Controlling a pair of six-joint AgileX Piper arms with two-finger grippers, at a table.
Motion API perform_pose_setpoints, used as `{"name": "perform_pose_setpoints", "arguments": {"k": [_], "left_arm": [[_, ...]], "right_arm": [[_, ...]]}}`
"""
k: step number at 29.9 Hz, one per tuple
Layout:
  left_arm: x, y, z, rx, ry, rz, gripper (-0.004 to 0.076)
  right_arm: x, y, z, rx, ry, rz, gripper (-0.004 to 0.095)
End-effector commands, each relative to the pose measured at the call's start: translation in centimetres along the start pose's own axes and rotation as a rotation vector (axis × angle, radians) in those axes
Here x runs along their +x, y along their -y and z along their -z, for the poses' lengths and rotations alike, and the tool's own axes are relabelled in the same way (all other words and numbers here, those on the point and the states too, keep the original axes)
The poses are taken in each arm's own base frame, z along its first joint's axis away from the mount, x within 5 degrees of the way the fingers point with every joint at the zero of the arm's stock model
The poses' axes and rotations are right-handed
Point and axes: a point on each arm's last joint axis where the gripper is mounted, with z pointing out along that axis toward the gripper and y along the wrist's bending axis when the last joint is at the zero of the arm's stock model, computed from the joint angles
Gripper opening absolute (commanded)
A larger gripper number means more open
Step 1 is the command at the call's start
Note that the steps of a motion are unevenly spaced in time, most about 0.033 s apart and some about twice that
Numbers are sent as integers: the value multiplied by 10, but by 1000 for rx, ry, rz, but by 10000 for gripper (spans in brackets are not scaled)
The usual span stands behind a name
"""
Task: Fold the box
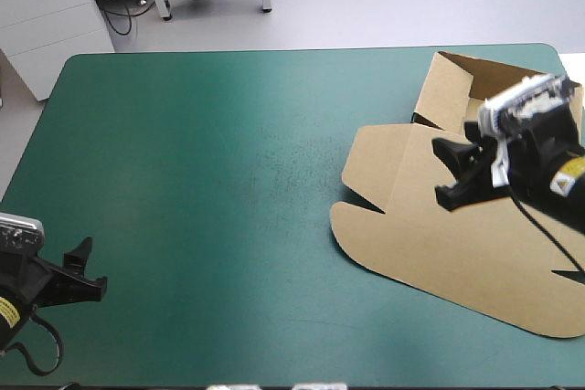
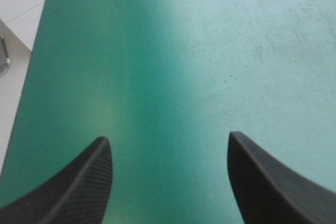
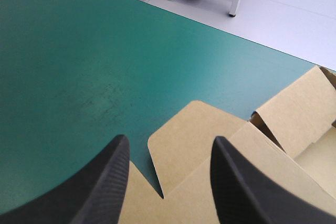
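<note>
Black fingers [image 3: 100, 182] of the right claw [image 3: 170, 139] are standing apart and hovering over the brown box [image 1: 439, 244], gripping nothing. That box is lying at the right side of the table [image 1: 228, 180], reaching toward its far right corner, where some walls are standing up around a tray; the broad lid with its rounded flaps is lying flat on the teal-green cover [image 2: 157, 77]. Over the near left corner the left claw [image 1: 91, 267] is hanging with fingers spread, well apart from the board. Folding is looking only partly done: the remaining walls and flaps are likely needing raising and tucking.
</note>
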Motion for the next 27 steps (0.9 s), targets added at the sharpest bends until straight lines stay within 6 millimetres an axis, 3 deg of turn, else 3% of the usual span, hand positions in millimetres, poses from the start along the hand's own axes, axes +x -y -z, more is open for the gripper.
{"name": "perform_pose_setpoints", "arguments": {"k": [1,7,12,20,27], "left_arm": [[0,3,5,65,114,35,452],[19,2,10,92,162,50,452],[33,3,13,130,213,64,450],[59,16,7,250,206,6,378],[75,26,-6,319,137,31,372]], "right_arm": [[26,-5,27,71,142,28,433],[87,-15,42,87,179,23,394],[130,-21,39,79,143,-23,371],[160,-23,27,68,72,-76,369],[185,-25,21,62,27,-85,354]]}}
